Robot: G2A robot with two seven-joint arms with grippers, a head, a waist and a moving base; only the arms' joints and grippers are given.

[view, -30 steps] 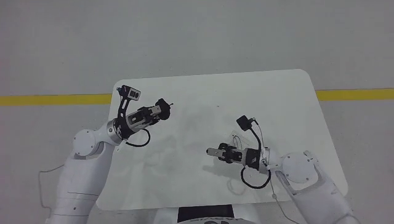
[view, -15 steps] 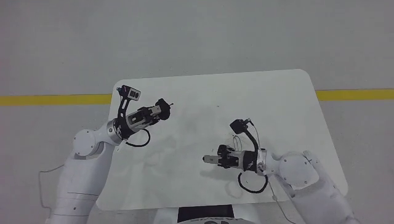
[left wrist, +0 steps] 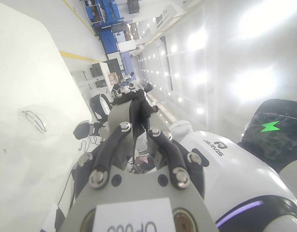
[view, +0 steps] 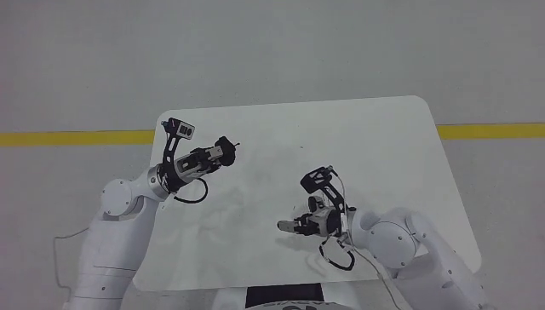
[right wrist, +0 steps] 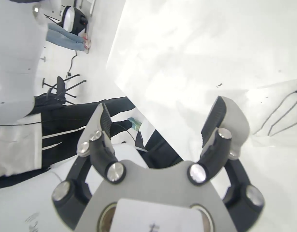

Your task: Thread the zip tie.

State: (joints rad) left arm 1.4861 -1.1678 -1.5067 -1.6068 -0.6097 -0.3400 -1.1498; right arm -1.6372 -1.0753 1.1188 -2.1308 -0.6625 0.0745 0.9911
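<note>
White table (view: 375, 131) with rounded corners, clear bag (right wrist: 271, 97) of black zip ties (left wrist: 33, 121) lying on it

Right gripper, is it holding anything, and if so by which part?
Nothing is held. The right gripper is open and empty; the zip ties lie apart from it on the table.

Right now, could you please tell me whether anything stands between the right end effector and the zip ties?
Nothing visible does: only bare table lies between the open right end effector and the zip ties. The ties do seem to sit inside a clear bag, though.
</note>
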